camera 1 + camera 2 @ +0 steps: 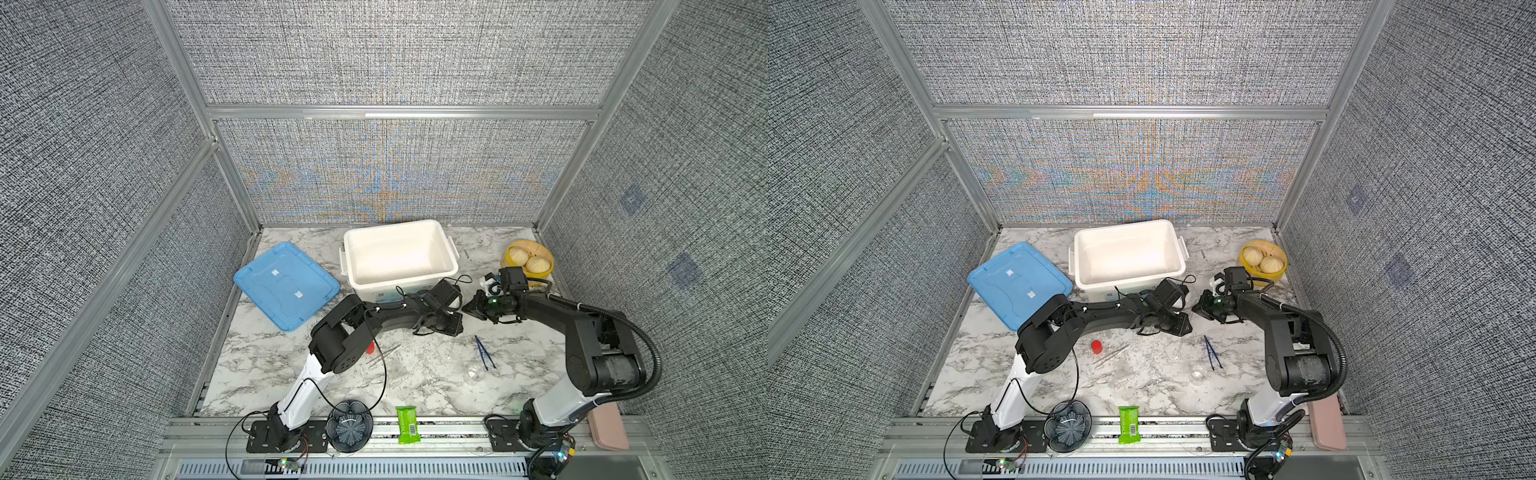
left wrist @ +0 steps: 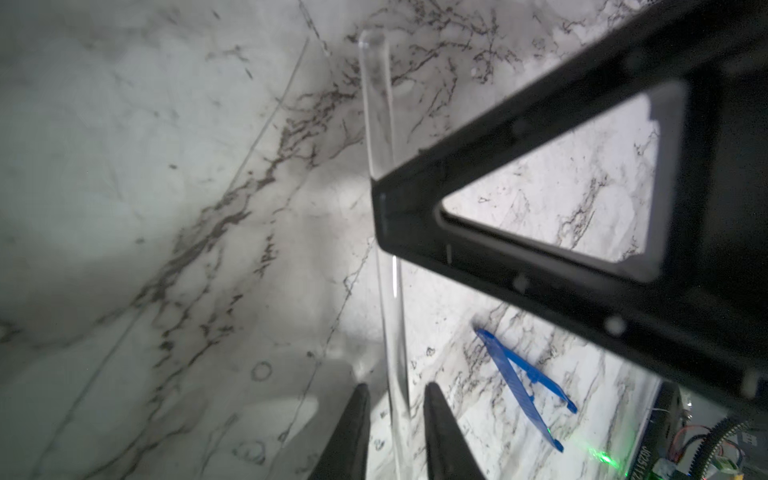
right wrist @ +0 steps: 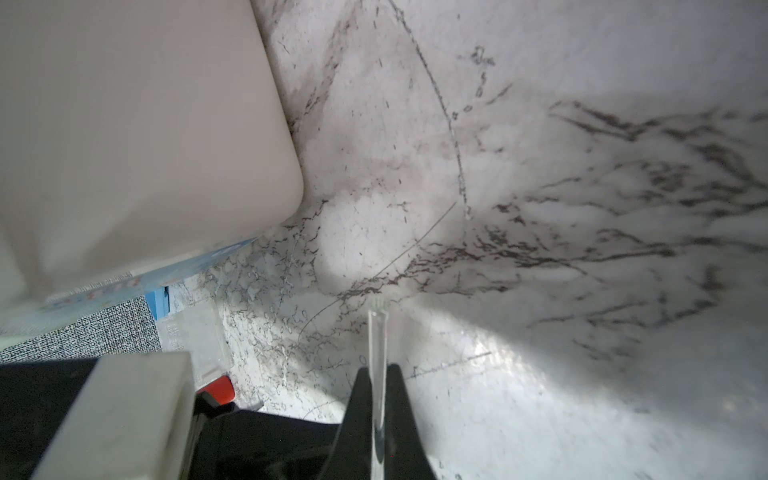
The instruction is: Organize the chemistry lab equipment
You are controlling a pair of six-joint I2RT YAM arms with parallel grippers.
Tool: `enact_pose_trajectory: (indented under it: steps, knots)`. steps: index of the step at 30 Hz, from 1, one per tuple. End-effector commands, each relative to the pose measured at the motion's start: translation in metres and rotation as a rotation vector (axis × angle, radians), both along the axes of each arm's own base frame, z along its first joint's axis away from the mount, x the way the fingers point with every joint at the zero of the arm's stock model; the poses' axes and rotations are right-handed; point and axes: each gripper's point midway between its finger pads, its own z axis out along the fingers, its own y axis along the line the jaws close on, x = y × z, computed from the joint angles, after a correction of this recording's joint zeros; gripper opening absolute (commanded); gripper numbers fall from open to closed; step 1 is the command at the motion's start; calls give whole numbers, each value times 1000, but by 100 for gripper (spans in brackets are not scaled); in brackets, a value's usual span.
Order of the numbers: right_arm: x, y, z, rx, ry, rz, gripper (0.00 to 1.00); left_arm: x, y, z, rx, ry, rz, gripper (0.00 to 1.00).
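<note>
Above the middle of the marble table the two grippers meet tip to tip. My right gripper (image 3: 379, 370) (image 1: 469, 307) is shut on a thin clear dropper (image 3: 378, 332). In the left wrist view the dropper (image 2: 376, 104) passes behind the right gripper's black finger (image 2: 415, 187) and runs on between the tips of my left gripper (image 2: 397, 388) (image 1: 455, 324). Those tips stand narrowly open, with a small gap showing on each side of the dropper. Dark blue tweezers (image 1: 485, 352) (image 2: 523, 382), a small clear glass piece (image 1: 475, 372), silver tweezers (image 1: 384, 353) and a red-capped vial (image 1: 1096, 346) lie on the table.
An open white bin (image 1: 399, 253) stands at the back, just behind the grippers, with its blue lid (image 1: 286, 284) to the left. A yellow bowl of buns (image 1: 528, 259) sits back right. A dark fluted bowl (image 1: 349, 424) and a green packet (image 1: 408, 424) rest on the front rail.
</note>
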Motion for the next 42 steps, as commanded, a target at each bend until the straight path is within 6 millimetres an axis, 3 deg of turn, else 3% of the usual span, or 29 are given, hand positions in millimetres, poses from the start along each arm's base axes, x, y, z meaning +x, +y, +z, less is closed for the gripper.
enact_pose_trajectory:
  steps: [1, 7, 15, 20, 24, 31, 34, 36, 38, 42]
  knots:
    - [-1, 2, 4, 15, -9, 8, 0, -3, 2, 5, -3, 9, -6, 19]
    - [-5, 3, 10, 28, -32, 1, 0, -8, 7, 19, -5, 11, -16, 12]
    - [-9, 5, 34, 46, -92, 7, 19, -3, 13, 41, -9, -6, 15, 10]
    - [-14, 5, 50, 59, -125, -3, 37, -3, 15, 53, -23, -11, 27, 10]
    - [-19, 10, 59, 108, -140, -10, 39, -4, 12, 71, -69, -14, 27, 10]
    - [-25, 30, 76, 222, -202, 20, 38, -3, 6, 108, -138, -42, 14, 10]
    - [-24, 36, 88, 241, -222, 37, 33, -3, 4, 117, -157, -50, 12, 10]
    - [-24, 40, 95, 256, -233, 45, 22, -2, 5, 117, -151, -55, 16, 10]
    - [-24, 42, 103, 267, -249, 45, 13, 0, 6, 134, -169, -83, 20, 10]
    - [-21, 46, 121, 273, -280, 50, 0, 5, 11, 151, -171, -124, 39, 14]
